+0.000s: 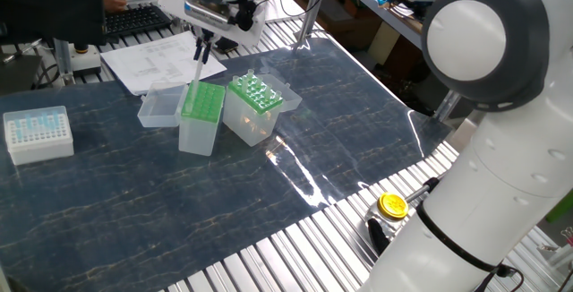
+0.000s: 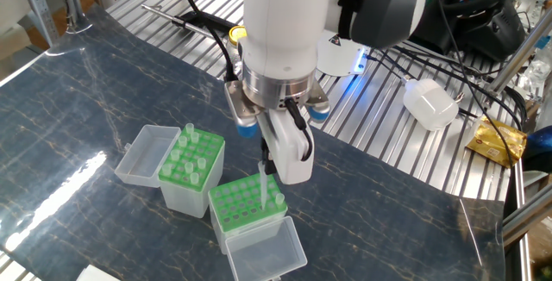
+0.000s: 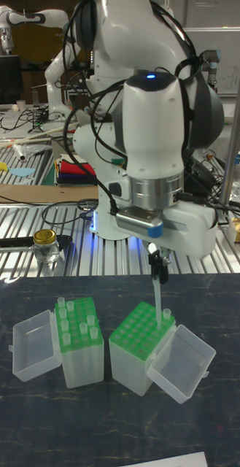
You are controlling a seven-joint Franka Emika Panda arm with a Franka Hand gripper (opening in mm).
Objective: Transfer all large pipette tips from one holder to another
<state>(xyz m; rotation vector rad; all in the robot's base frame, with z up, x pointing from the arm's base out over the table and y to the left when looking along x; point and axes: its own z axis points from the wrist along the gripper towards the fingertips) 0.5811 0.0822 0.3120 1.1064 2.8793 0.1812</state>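
A dark marbled mat covers the counter (image 1: 134, 202), with ribbed metal slats showing along its edges and cluttered benches behind. The hand (image 3: 158, 271) is pinched shut on one large pipette tip (image 3: 157, 299), hanging upright above the narrower green-topped box (image 3: 140, 346). The wider holder (image 3: 79, 343) stands just beside that, at three o'clock, other tips standing in it.

Arm vertical, wrist down, pincer (image 3: 157, 271) fingers closed, pinching w/ tips.
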